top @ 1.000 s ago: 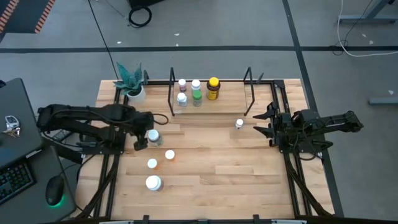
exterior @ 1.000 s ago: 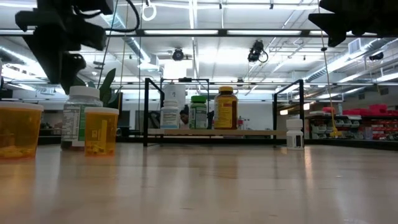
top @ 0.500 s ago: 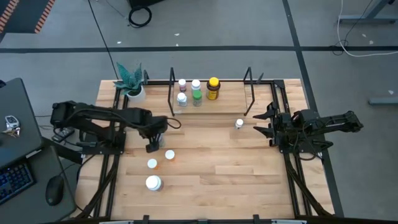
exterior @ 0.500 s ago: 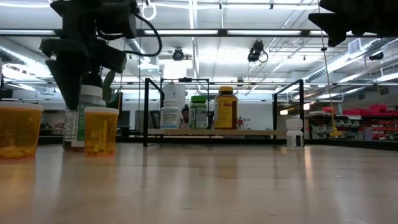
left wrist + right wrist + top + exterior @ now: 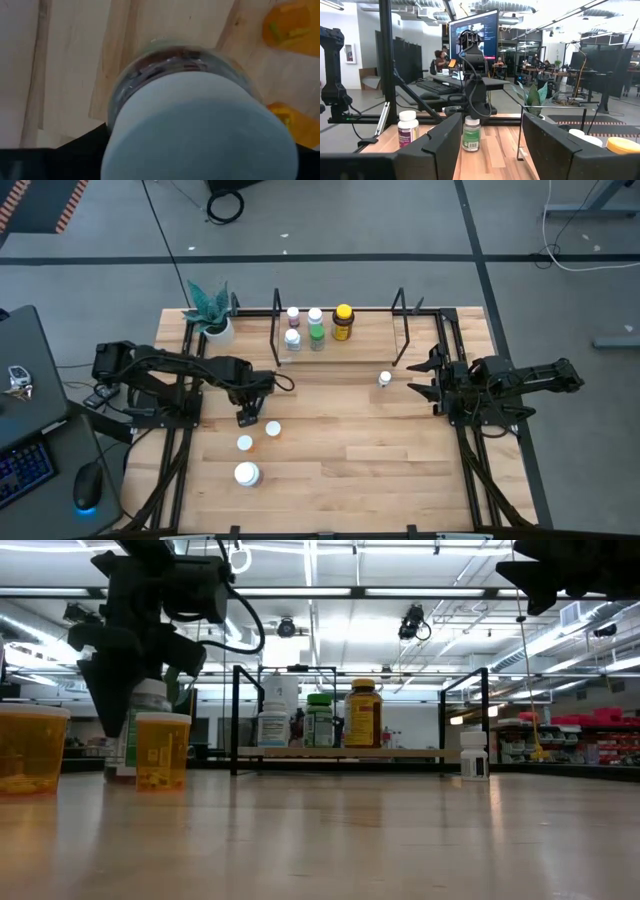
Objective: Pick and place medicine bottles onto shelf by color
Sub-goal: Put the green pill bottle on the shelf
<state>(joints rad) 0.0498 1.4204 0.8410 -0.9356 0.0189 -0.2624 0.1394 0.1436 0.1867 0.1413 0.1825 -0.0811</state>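
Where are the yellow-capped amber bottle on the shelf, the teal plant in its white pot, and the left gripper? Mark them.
yellow-capped amber bottle (image 5: 343, 312): high view, on its cap.
teal plant (image 5: 208, 302): high view, on its leaves.
left gripper (image 5: 247, 414): high view, between its fingertips.

Open table (image 5: 360, 445) across middle and front right. Blocked at front left by three loose bottles (image 5: 245, 443); at back by shelf (image 5: 340, 345) with uprights; lone bottle (image 5: 384, 379) just before it.

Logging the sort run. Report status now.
Left gripper down over white-capped bottle, grip not confirmed. Right gripper open, idle beside lone white bottle. Five bottles on shelf. Two orange bottles close by.
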